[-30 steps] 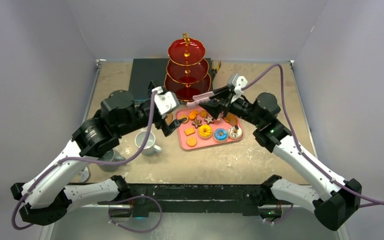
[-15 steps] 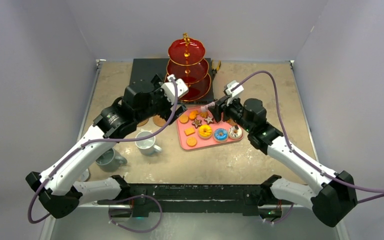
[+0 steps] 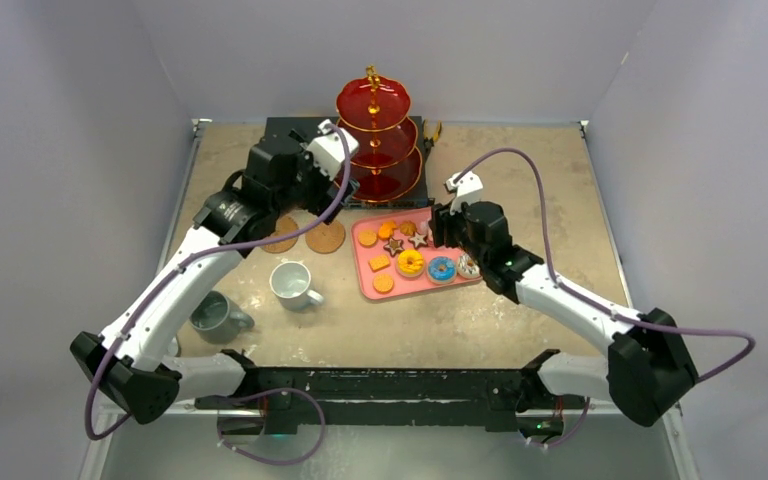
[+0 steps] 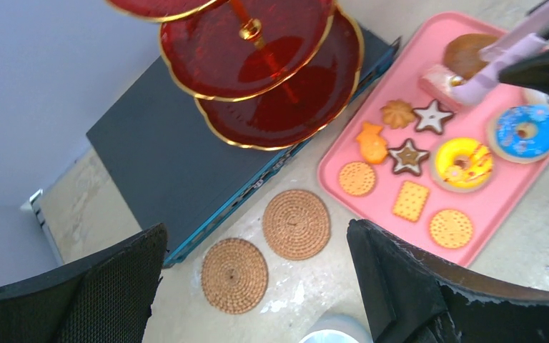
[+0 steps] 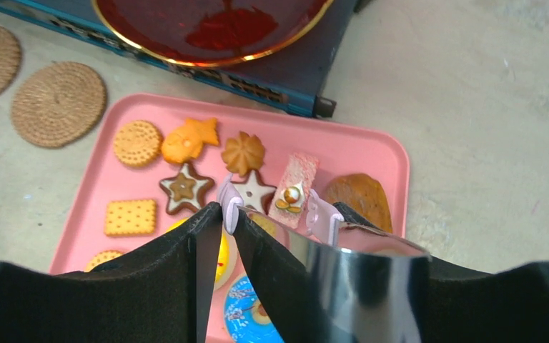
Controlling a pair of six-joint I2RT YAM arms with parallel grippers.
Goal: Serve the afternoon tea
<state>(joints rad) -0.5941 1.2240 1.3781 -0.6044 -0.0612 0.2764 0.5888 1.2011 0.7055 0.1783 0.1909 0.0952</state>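
The red three-tier stand (image 3: 373,140) with its gold handle stands at the back on the dark box; it also shows in the left wrist view (image 4: 257,71). Toy pastries such as a yellow donut (image 3: 409,262) lie on the pink tray (image 3: 415,291). Two cork coasters (image 3: 281,235) (image 3: 326,237) lie left of the tray. The white mug (image 3: 291,283) and grey mug (image 3: 214,315) stand nearer. My left gripper (image 4: 256,236) is open, high over the coasters. My right gripper (image 5: 227,214) is shut on steel tongs (image 5: 372,264), whose lilac tips straddle a pink cake slice (image 5: 294,182).
The flat dark electronics box (image 3: 285,135) lies under and left of the stand. White walls close in the table on three sides. Bare tabletop lies right of the tray and in front of the mugs.
My left arm has pulled back and left toward the stand, uncovering the coasters. My right gripper has come down and nearer with the tongs, onto the tray's back right.
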